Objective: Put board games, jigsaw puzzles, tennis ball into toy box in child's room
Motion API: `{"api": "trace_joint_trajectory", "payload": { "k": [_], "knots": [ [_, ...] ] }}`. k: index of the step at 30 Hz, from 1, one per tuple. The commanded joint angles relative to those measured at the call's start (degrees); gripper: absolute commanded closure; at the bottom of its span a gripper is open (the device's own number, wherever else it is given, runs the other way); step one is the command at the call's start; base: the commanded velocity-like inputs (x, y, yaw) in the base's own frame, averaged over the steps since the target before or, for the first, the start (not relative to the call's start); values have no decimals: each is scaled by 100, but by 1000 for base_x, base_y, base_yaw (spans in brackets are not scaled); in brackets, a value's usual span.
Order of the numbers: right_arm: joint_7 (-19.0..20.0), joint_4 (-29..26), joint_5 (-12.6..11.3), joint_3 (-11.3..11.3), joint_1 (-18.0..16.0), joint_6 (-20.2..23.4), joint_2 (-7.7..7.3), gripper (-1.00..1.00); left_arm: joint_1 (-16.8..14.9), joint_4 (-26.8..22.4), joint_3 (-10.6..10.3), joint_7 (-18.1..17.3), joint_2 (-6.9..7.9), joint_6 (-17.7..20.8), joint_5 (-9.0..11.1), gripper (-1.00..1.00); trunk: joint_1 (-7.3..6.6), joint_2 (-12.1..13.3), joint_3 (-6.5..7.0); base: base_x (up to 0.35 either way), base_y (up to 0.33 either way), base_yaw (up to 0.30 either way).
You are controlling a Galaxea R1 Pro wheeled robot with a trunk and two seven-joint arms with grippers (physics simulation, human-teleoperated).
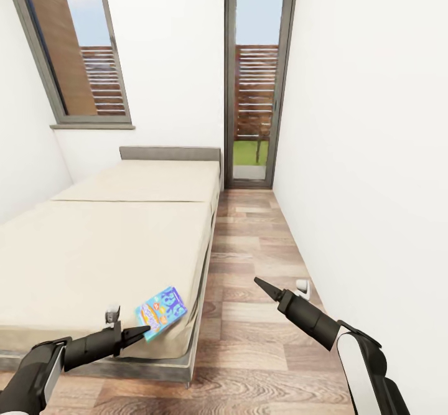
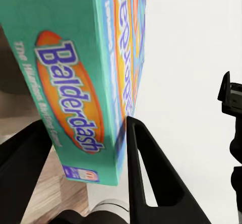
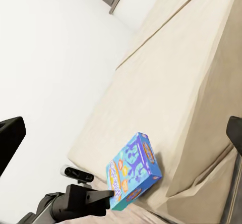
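Observation:
A light blue board game (image 1: pixel 163 311) with an orange oval logo is tilted at the near right corner of the beige bed (image 1: pixel 112 241). My left gripper (image 1: pixel 142 330) is shut on the box's lower end. In the left wrist view the box (image 2: pixel 75 82) sits between the two black fingers (image 2: pixel 146 168). The right wrist view looks across at the box (image 3: pixel 132 171), the left gripper (image 3: pixel 101 200) and the mattress (image 3: pixel 176 82). My right gripper (image 1: pixel 260 283) hovers over the wood floor right of the bed, open, its fingers (image 3: pixel 11 135) wide apart. The table, toy box, jigsaw puzzles and tennis ball are out of view.
A strip of wood-plank floor (image 1: pixel 249 265) runs between the bed and the white right wall (image 1: pixel 373 185). The small white object (image 1: pixel 302 287) seen by that wall is my right wrist camera. A grey-framed glass door (image 1: pixel 256 91) and a window (image 1: pixel 74 54) stand at the far end.

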Motion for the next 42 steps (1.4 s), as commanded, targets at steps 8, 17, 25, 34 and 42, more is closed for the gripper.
{"api": "trace_joint_trajectory", "payload": {
  "k": [8,17,25,34,42],
  "knots": [
    [16,-1,-3,-12,-4,34,6,-100,-4,-1,14,-46,8,50,-50,100,-177,320,138,0,0,0],
    [40,-1,4,-21,-4,19,6,-100,-4,-7,14,-63,19,57,-49,100,-375,681,300,0,0,0],
    [40,-1,3,-21,-4,0,6,-100,-4,-214,14,-395,39,69,-53,100,-551,1002,444,0,0,0],
    [33,-11,-14,-31,-4,40,6,-100,-4,-256,16,-942,799,92,-53,100,-748,1363,605,0,0,0],
    [-56,-20,24,-19,-4,25,2,-100,-4,-241,60,-942,1813,99,-24,100,-924,1684,749,0,0,0]
  ]
}}
